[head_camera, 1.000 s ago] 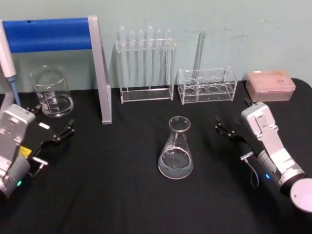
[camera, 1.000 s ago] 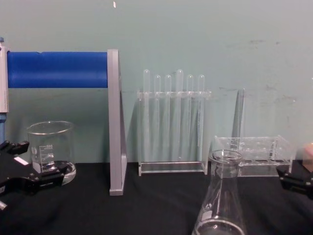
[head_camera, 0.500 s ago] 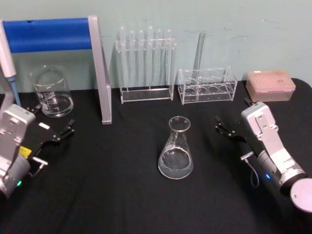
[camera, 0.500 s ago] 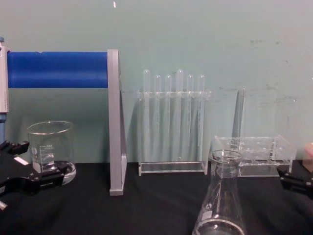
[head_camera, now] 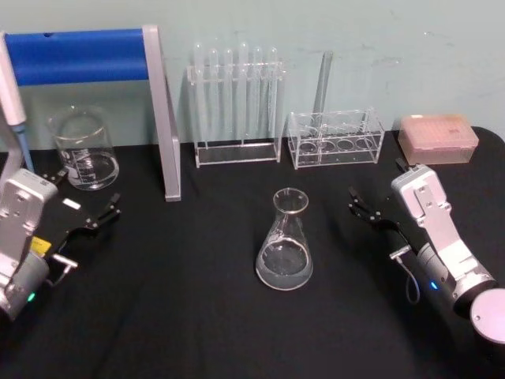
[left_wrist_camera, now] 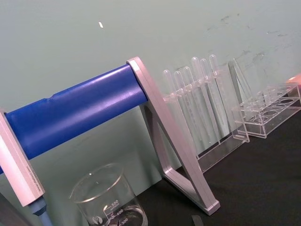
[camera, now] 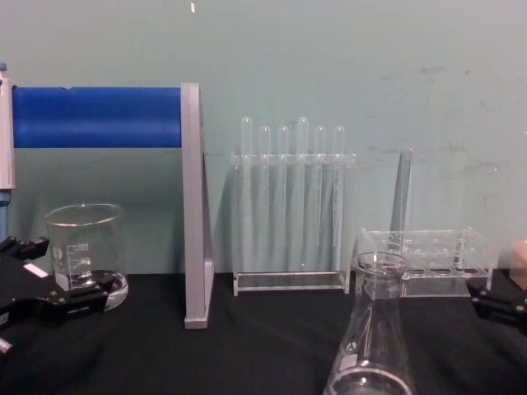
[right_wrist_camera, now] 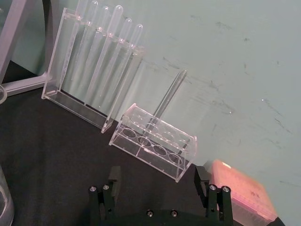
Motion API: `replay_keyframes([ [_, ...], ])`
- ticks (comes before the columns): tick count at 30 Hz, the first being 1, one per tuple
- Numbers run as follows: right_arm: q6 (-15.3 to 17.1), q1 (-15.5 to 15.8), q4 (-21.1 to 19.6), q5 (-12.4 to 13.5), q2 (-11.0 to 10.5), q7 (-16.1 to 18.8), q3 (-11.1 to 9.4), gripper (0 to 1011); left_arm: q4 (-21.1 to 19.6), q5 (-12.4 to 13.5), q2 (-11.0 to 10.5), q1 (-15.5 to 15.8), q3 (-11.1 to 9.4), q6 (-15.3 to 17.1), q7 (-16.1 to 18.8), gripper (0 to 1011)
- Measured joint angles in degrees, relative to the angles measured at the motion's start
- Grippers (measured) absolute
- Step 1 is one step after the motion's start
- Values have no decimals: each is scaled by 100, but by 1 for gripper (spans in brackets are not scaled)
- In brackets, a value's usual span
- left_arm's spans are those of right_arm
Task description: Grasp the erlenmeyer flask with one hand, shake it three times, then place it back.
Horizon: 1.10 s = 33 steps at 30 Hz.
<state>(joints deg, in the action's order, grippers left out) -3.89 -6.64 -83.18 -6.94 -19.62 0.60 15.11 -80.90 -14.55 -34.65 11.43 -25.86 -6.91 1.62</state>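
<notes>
You've got one erlenmeyer flask [head_camera: 285, 242] standing upright on the black table [head_camera: 197, 316], near the middle, free of both grippers. In the chest view it sits low and right of centre [camera: 372, 329], its neck in front of the low rack.

Two grippers, both held up above the table. Right gripper [head_camera: 377, 207] is to the flask's right, near but apart from it, pointing toward the back; jaws spread wide, nothing between them. From its wrist view you see the two black fingers [right_wrist_camera: 113, 181] well apart, with the low rack beyond them. Left gripper [head_camera: 83, 205] is at the left side, well apart from the flask, jaws spread, holding nothing, just in front of the beaker.

Count of the rest:
- One beaker [head_camera: 82, 148], back left, upright, with printed marks.
- One tall rack [head_camera: 235, 103] holding six test tubes [camera: 291, 193], all upright, at the back.
- One low rack [head_camera: 335, 138] to its right, with one single tube [head_camera: 322, 83] standing in it.
- One pink box [head_camera: 438, 138] at the back right.
- One stand with a blue bar [head_camera: 77, 55] and a grey leg [head_camera: 162, 114], back left.
- One pipette [head_camera: 14, 103] at the far left edge.
</notes>
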Motion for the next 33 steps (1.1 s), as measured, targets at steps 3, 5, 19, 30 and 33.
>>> replay_keyframes([
  [3,1,0,-2,2,-1,1,0,1000,0,0,0,0,0,0,0,1001],
  [5,2,0,-2,3,-1,2,0,1000,0,0,0,0,0,0,0,1001],
  [19,8,0,-3,9,-1,4,0,1000,0,0,0,0,0,0,0,1001],
  [30,8,0,-3,10,-1,4,0,1000,0,0,0,0,0,0,0,1001],
  [33,8,0,-3,10,-1,4,0,1000,0,0,0,0,0,0,0,1001],
])
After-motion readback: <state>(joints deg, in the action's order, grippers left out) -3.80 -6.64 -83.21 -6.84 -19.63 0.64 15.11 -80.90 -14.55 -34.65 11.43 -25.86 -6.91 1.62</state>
